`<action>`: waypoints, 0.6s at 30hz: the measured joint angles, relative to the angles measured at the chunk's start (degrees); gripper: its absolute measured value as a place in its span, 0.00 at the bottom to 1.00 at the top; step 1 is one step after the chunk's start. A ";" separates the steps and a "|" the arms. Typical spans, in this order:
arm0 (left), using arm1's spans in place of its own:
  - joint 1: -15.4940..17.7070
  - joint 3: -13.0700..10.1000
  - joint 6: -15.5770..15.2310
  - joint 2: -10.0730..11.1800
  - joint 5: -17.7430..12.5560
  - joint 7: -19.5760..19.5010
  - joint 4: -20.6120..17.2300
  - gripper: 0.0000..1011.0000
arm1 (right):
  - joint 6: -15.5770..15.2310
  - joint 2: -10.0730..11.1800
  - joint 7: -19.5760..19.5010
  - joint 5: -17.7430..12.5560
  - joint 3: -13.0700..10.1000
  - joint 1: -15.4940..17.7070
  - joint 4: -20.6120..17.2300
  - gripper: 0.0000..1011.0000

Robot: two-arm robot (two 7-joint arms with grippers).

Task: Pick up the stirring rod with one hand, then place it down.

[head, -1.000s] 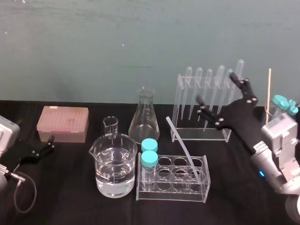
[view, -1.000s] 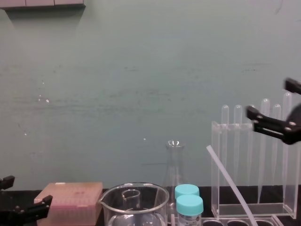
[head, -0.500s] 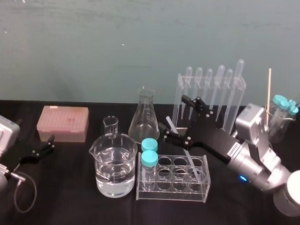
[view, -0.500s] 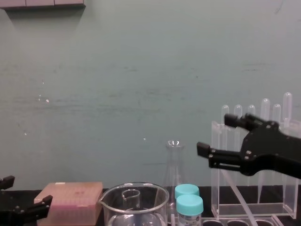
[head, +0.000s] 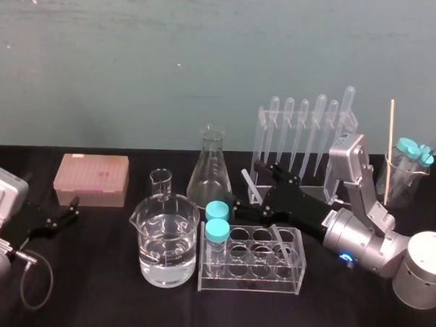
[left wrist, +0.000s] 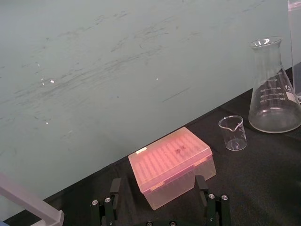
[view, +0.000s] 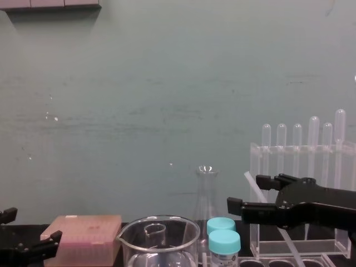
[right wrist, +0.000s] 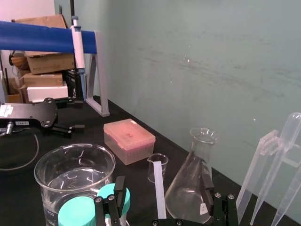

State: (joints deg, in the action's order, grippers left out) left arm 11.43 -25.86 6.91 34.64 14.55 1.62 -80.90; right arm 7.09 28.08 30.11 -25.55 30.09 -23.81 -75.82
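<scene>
Soft, even light; faint glints on the beaker left of the right gripper, shadows barely showing.

1. The right gripper has been brought down from beside the tops of the pipettes to just above the tube rack.
2. It has also been carried leftward, so that the upper part of the stirring rod is now flanked by its spread fingers; whether the rod is touched cannot be told.
3. The silver forearm has been lowered close to the table, in front of the pipette stand's foot.
</scene>
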 joint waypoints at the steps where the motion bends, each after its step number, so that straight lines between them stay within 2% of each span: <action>1: 0.00 0.00 0.00 0.00 0.00 0.00 0.00 0.99 | -0.38 -0.16 0.01 0.05 -0.16 0.02 0.03 0.99; 18: 0.00 0.00 0.00 0.00 0.00 0.00 0.00 0.99 | -0.71 -0.31 -0.19 0.45 -0.44 0.26 0.00 0.99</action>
State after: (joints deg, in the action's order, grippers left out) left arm 11.43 -25.86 6.91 34.65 14.55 1.62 -80.90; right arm 6.38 27.76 29.92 -25.11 29.65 -23.56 -75.82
